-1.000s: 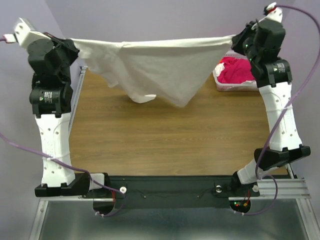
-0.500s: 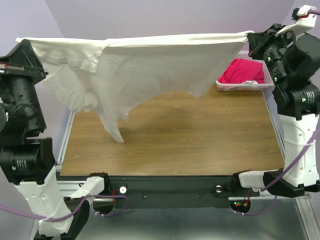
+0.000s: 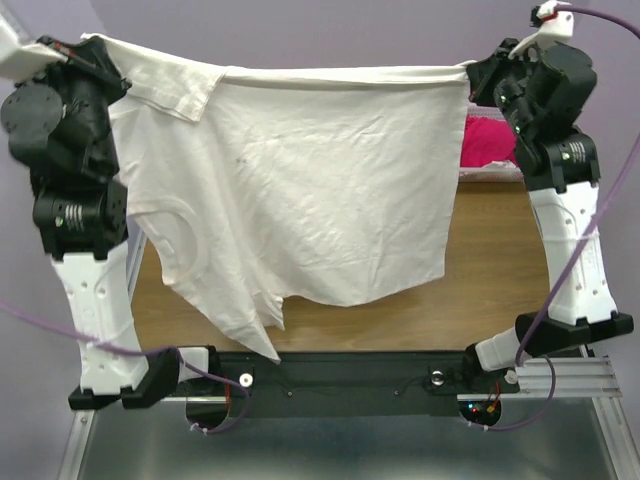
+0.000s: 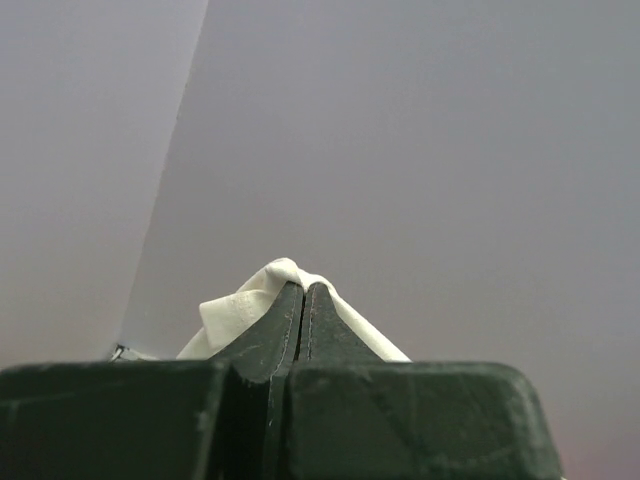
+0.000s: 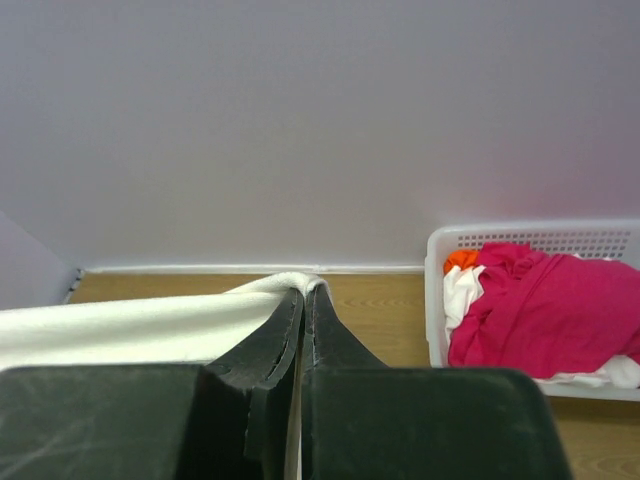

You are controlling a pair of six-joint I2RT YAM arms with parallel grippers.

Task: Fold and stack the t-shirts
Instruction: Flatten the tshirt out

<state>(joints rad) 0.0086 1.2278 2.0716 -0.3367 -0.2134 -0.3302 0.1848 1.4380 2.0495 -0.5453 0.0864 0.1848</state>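
The left gripper [image 4: 305,288] is pressing its jaws together on a bunched corner of the off-white t-shirt [image 3: 320,180], raised at about 10 o'clock in the top view. The right gripper [image 5: 305,290] is pinching the opposite end of the same upper edge, up at about 2 o'clock. Between the two, that edge is running taut and nearly level, and the shirt is hanging down from it like a curtain. A sleeve is folding over near the left gripper, and the ragged lower hem is dangling toward 6 o'clock above the near edge of the counter [image 3: 500,260]. Beyond the right gripper, at the counter's 2 o'clock corner, the pink t-shirt [image 5: 540,310] is lying crumpled in the white basket [image 5: 540,238], with a bit of orange cloth [image 5: 460,260] and some white cloth beside it.
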